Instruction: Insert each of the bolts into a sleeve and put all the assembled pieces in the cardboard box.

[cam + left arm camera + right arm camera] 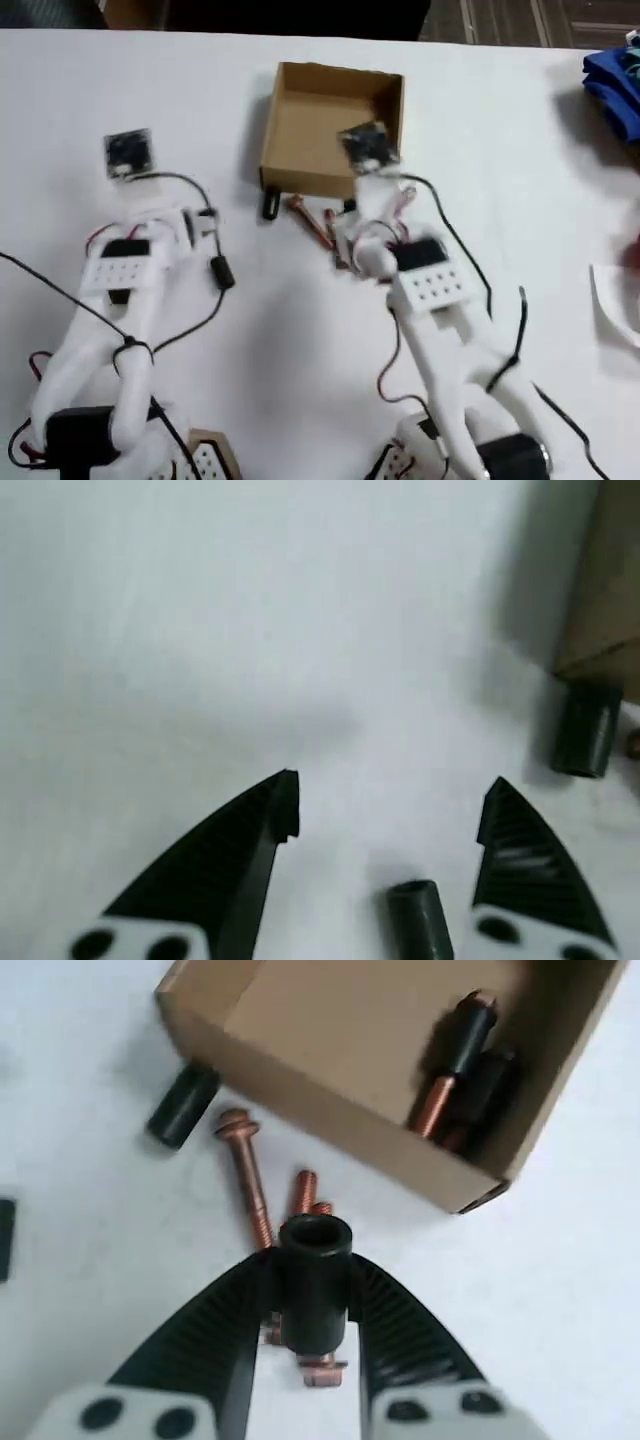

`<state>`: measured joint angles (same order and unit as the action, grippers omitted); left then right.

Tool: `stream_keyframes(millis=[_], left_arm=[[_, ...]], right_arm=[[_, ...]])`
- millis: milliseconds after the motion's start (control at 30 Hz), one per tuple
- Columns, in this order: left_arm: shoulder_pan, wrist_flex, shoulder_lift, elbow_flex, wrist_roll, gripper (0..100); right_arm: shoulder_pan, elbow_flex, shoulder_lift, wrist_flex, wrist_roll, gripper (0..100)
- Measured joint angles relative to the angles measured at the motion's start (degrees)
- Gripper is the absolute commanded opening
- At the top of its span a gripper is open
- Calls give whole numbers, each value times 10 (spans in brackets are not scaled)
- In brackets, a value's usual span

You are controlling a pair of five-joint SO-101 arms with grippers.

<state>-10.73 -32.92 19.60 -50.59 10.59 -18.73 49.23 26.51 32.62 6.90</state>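
You can read no words, numbers or signs here. No print shows on the box [312, 118] or on the table [500, 150] beside it.

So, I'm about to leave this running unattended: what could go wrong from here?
The right gripper is shut on a sleeve directly over the loose bolts; lowering it could knock them apart. The left gripper is open with another sleeve lying off-centre in its opening, so closing might push it aside rather than grip it.
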Motion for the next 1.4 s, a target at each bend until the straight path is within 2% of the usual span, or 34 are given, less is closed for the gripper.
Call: stream_keyframes(millis=[167,400,500,600,667,800,900,967,1067,1133,1267,1400], left_arm=[[67,-88,0,51,0,301],[157,-226,0,57,-1,301],[189,-239,0,57,-3,301],[214,-187,0,57,13,301],[216,-132,0,57,59,301],[218,-29,-1,47,218,301],[218,35,-3,43,332,280],[224,67,-13,43,377,219],[233,105,-58,43,398,103],[233,120,-95,43,403,73],[235,124,-148,55,404,114],[248,88,-152,107,404,172]], right_arm=[[42,105,38,-150,0,20],[123,185,40,-308,0,20],[129,210,40,-345,-5,20],[140,223,40,-383,-48,20],[154,223,40,-398,-97,20],[182,223,40,-404,-184,20],[193,223,40,-413,-199,20],[198,223,40,-426,-202,20],[201,231,40,-447,-207,20],[202,239,40,-455,-207,20],[202,241,40,-461,-207,20],[202,241,41,-461,-207,20]])
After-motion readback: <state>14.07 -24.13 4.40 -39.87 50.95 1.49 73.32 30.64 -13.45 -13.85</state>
